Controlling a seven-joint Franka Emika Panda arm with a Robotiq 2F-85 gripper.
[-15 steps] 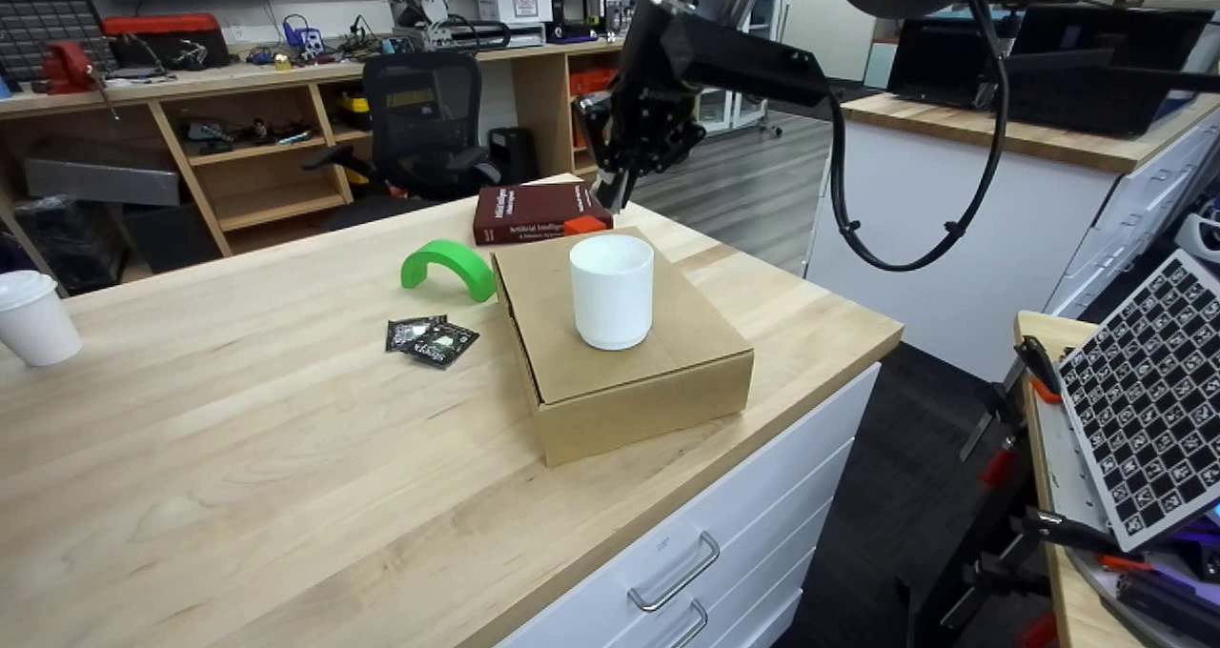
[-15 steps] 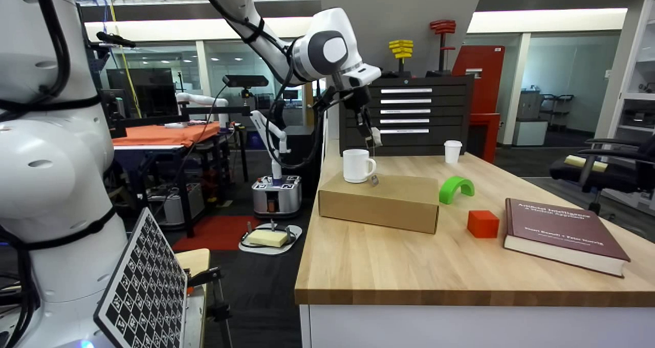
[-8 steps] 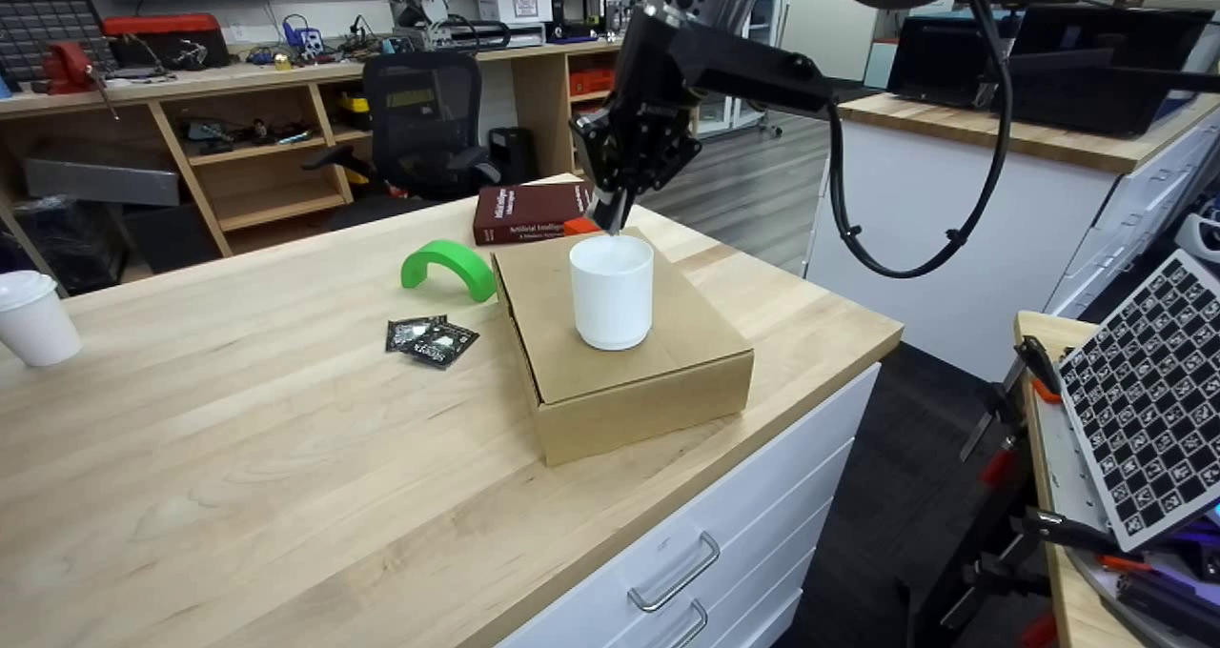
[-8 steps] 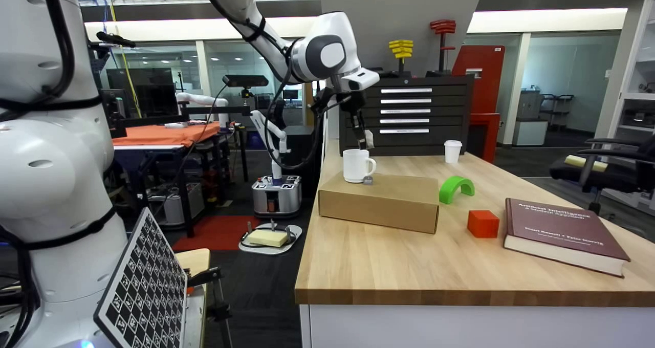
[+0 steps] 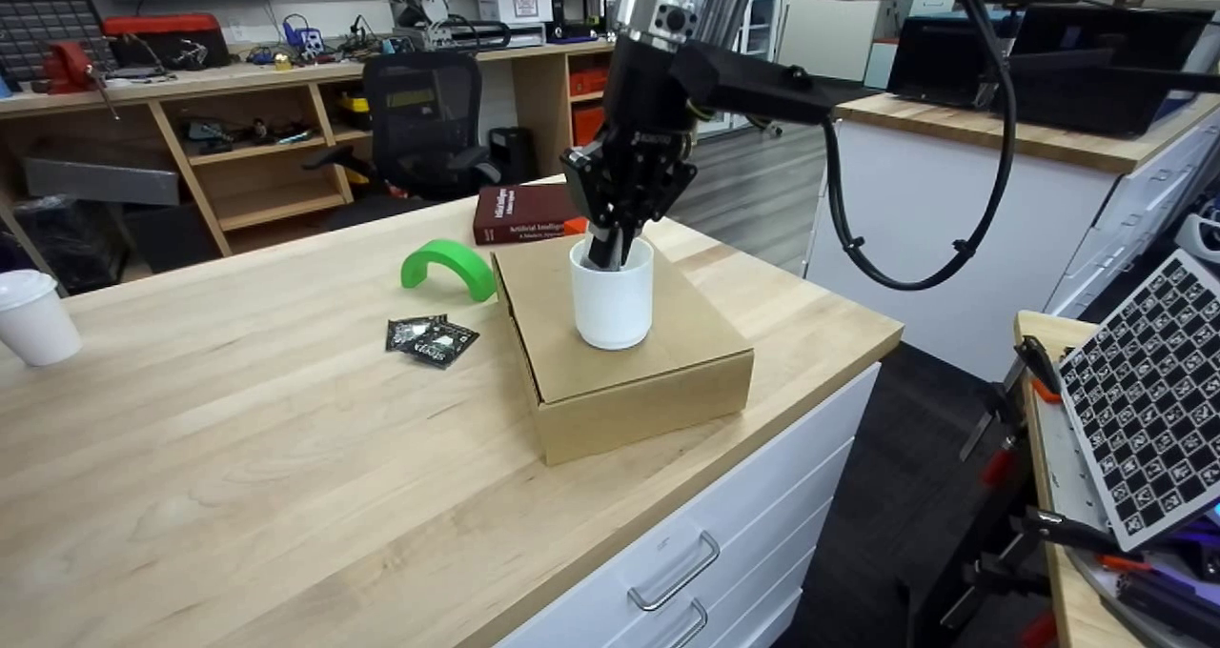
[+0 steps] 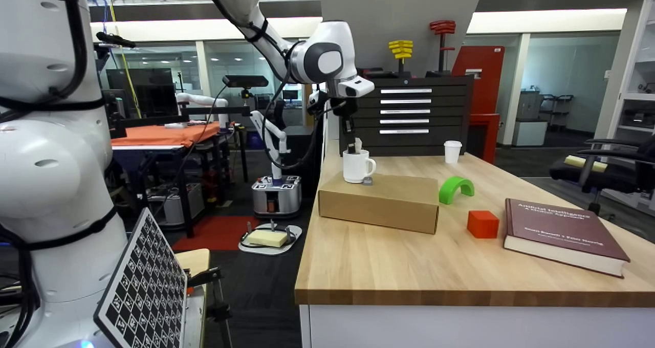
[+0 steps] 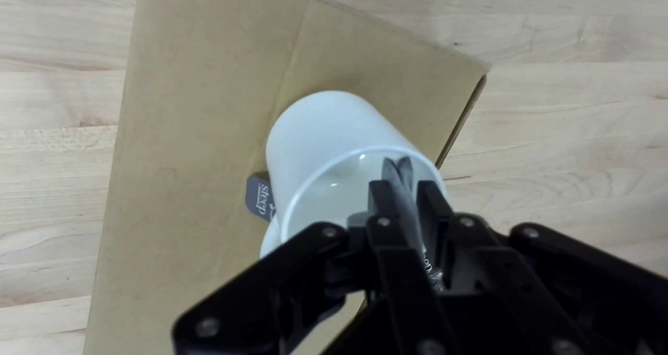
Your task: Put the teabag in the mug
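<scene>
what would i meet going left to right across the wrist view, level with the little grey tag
Wooden tabletop → cardboard box → grey tag → white mug → tool with the teabag between its fingers → tabletop again

Green arch (image 6: pixel 450 186), red cube (image 6: pixel 482 224), maroon book (image 6: pixel 563 230)

The mug (image 5: pixel 613 307) looks glossy, the box (image 5: pixel 648 391) matt cardboard, the tabletop (image 5: pixel 286 476) smooth wood.

Reads "Artificial Intelligence, A Modern Approach" on the maroon book (image 6: pixel 560 227), near the right edge of the tabletop (image 6: pixel 399 261) in an exterior view; too blurred beneath. Says "steep" on the grey tag (image 7: pixel 258 197) beside the white mug (image 7: pixel 321 133), near the left edge. Too small to read on the dark packets (image 5: pixel 443 345).
</scene>
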